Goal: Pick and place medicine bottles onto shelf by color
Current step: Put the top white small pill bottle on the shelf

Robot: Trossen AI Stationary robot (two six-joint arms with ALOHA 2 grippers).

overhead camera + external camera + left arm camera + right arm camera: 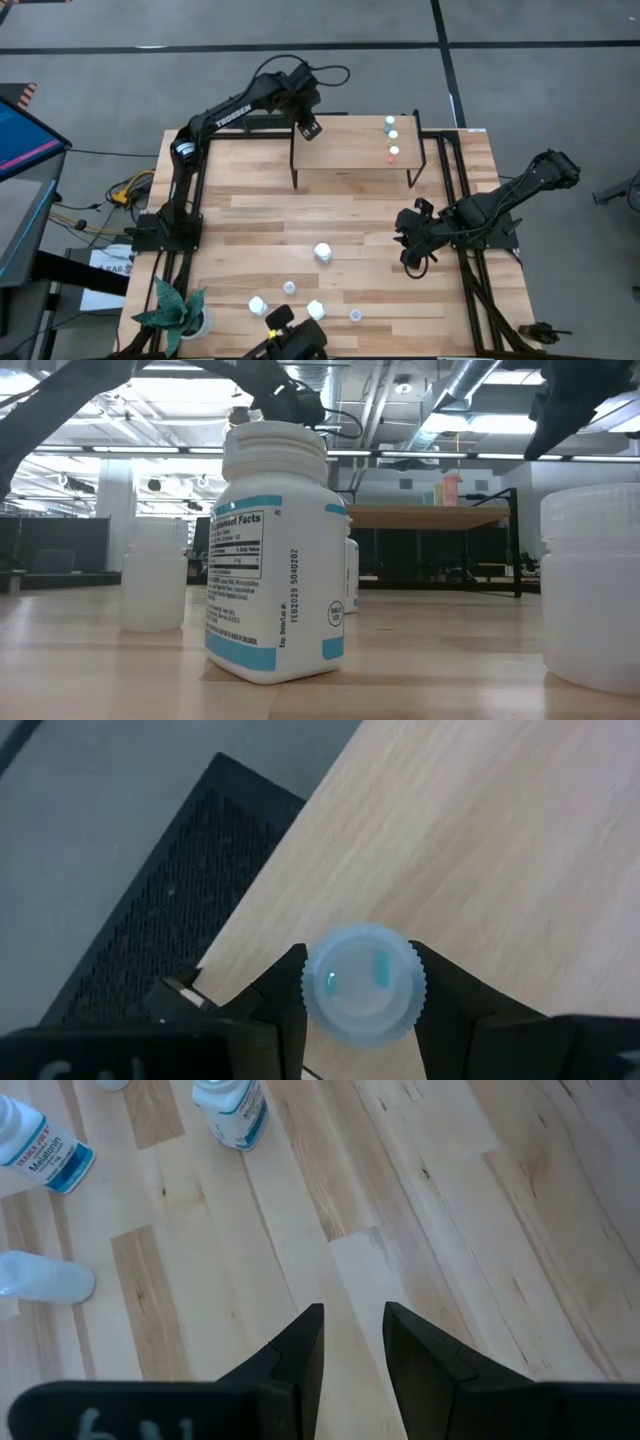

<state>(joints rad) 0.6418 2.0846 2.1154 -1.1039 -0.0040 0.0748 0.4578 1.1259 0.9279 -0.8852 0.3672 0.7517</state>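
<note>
The shelf [350, 155] stands at the table's far side. On its right end stand three small medicine bottles in a row: blue body, yellowish body, pink-orange body, all with whitish caps. My left gripper [308, 128] hovers over the shelf's far left corner, shut on a pale-blue-capped bottle [362, 985]. My right gripper [415, 250] waits open and empty over the table's right part, and its wrist view shows a clear gap between its fingers [352, 1340]. Several more bottles stand on their bases on the near half of the table, among them a white one [323, 252]. My left gripper pinches the bottle's round ribbed cap [318, 982] between its two fingers, one on each opposite side. The fingers come slanting down from above. The bottle's body hangs hidden under the cap, over the light-wood board [480, 840]. Whether its bottom touches the board I cannot tell.
Loose bottles sit near the front edge [257, 305] [315, 310] [355, 315] [289, 288]. A potted plant [175, 310] stands at the near left corner and a dark camera mount [290, 338] at the near edge. A big labelled bottle [270, 550] fills the low view.
</note>
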